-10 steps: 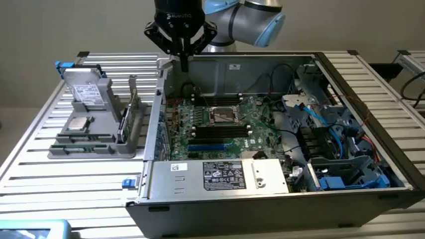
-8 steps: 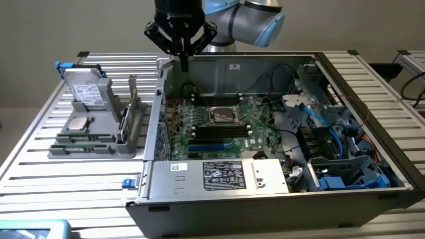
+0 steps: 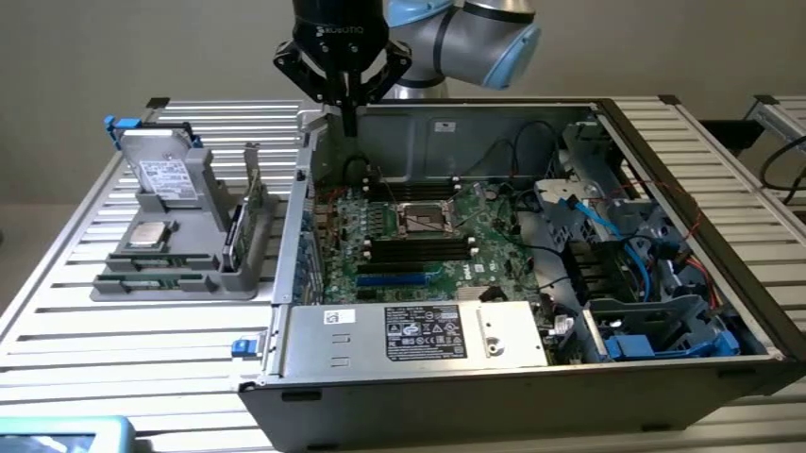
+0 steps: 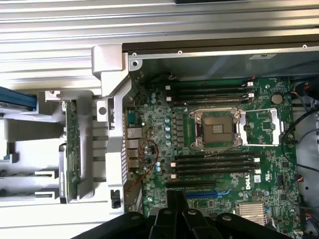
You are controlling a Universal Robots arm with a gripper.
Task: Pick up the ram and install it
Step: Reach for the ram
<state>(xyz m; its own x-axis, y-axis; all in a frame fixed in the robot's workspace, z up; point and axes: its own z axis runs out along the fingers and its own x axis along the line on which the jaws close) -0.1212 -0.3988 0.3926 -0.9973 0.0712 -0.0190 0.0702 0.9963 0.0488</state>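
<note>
Closed end effector [image 4: 177,201] hovers over the motherboard [image 4: 219,149].

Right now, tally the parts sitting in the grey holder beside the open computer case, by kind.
Hard drive: 1
Square processor chip: 1
Green circuit boards standing on edge: 3
Total: 5
</note>
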